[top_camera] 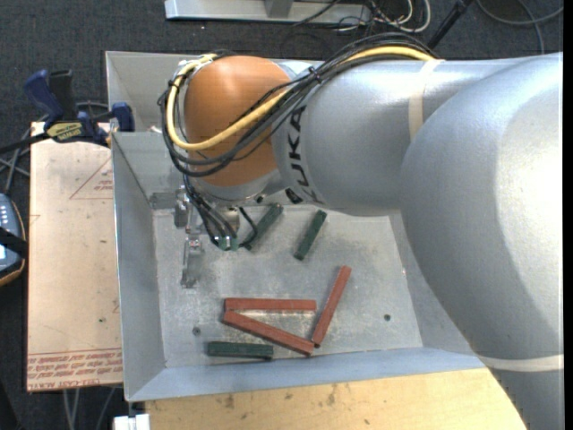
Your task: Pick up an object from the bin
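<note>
Nearest you is the arm, a broad grey link reaching in from the right, with its orange cover and looped cables above the back left of the bin. Below the cover the gripper hangs over bare floor on the bin's left side — whether it is apart or together you cannot tell. Closest to it lies a dark green stick, just to its right and a little farther back, slanted, its upper end hidden under the cover. A second green stick lies farther right. Toward the front, three red-brown sticks meet in a loose zigzag, and a third green stick lies flat beside the front wall — well apart from the gripper.
</note>
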### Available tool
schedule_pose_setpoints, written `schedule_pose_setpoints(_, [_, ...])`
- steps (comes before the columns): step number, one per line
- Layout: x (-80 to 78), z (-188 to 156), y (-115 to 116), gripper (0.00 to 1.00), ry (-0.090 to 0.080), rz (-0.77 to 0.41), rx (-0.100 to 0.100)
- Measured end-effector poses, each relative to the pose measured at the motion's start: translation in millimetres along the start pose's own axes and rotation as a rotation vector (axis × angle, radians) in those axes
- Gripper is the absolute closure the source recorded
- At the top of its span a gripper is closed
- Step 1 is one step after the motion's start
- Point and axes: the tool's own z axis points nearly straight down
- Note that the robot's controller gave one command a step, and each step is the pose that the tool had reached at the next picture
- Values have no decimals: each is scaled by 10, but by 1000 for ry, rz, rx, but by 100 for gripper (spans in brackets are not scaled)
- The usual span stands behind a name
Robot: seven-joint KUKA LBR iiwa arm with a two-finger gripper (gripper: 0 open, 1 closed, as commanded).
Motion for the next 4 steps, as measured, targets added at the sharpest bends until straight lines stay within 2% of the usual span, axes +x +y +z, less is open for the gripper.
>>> schedule_pose_setpoints(1, [-21, -52, -13, 0, -8, 4, -2])
schedule_pose_setpoints(2, [502, 817, -736, 0, -9, -18, -2])
schedule_pose_setpoints(3, [664, 669, -807, 0, -3, 65, 0])
schedule_pose_setpoints(4, [712, 664, -1164, 0, -10, -33, -2])
